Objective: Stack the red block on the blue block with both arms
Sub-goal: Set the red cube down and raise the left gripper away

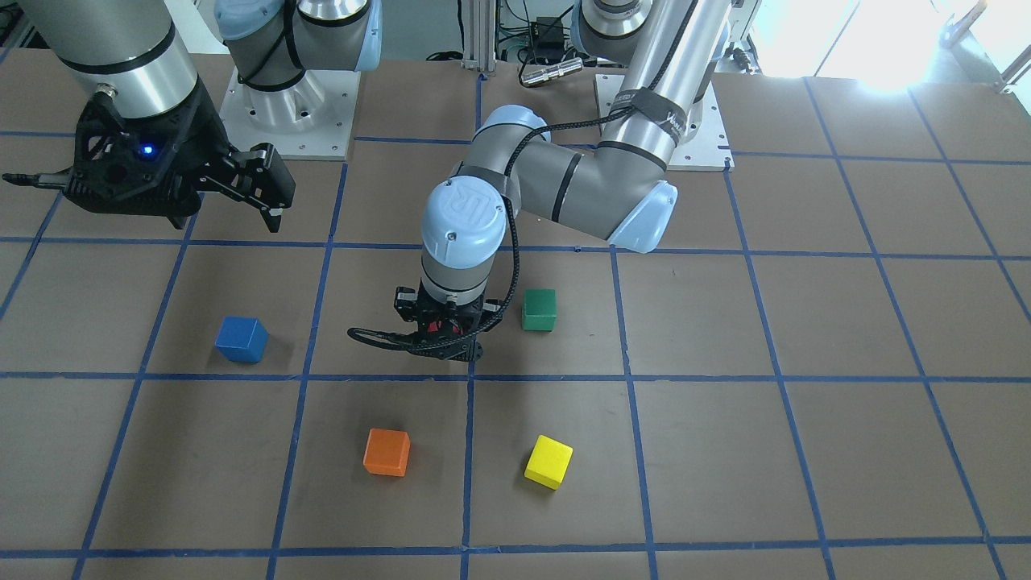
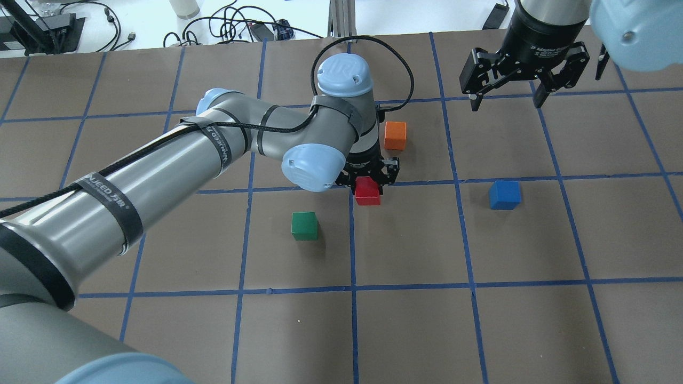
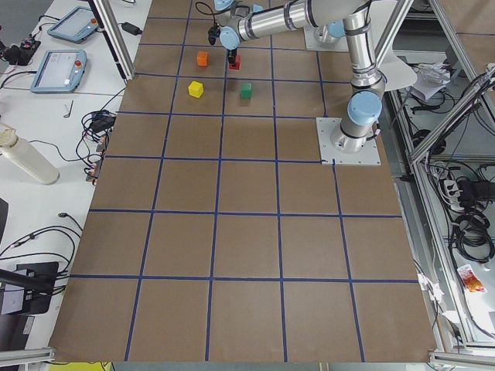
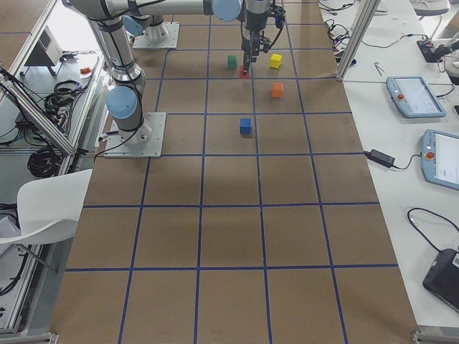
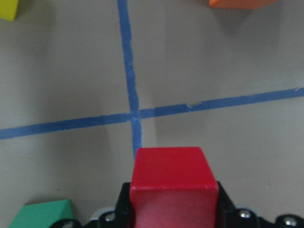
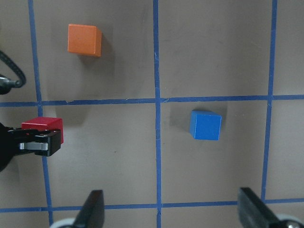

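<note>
Small matte red block [image 2: 367, 191] clamped in left jaws; right jaws apart.

"UR" logo on light-blue joint cap [image 1: 469, 211], frame centre, white "UEED" with small characters on black strap [image 2: 109, 200] round left arm [image 2: 171, 160], lower left, faint "2F Adaptive" on black wrist collar [image 2: 543, 50], upper right.
</note>
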`<state>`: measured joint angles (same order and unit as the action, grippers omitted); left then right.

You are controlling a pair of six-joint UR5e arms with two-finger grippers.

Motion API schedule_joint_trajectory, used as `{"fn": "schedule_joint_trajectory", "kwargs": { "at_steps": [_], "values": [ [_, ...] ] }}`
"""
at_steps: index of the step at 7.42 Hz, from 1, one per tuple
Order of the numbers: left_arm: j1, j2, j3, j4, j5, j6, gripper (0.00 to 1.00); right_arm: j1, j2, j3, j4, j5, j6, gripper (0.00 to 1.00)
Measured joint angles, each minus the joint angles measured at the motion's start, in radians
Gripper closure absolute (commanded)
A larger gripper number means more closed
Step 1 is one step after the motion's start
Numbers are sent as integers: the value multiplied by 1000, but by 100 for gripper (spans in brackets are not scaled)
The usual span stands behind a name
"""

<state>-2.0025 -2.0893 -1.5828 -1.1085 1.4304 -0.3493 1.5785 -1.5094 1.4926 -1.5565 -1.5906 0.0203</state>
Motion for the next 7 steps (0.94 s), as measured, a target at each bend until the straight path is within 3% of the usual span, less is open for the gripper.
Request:
{"fn": "schedule_joint_trajectory", "kwargs": {
  "at_steps": [1,2,3,7],
  "values": [
    [-12,-17,2,4,4,-15,46,0,0,0,0,0,1,0],
    [-17,-33,2,5,8,-21,16,0,0,0,0,0,1,0],
    [-18,-45,3,7,17,-23,0,0,0,0,0,1,0,0],
    [13,-17,7,-3,46,-12,0,-1,0,0,-1,2,0,0]
  ]
}}
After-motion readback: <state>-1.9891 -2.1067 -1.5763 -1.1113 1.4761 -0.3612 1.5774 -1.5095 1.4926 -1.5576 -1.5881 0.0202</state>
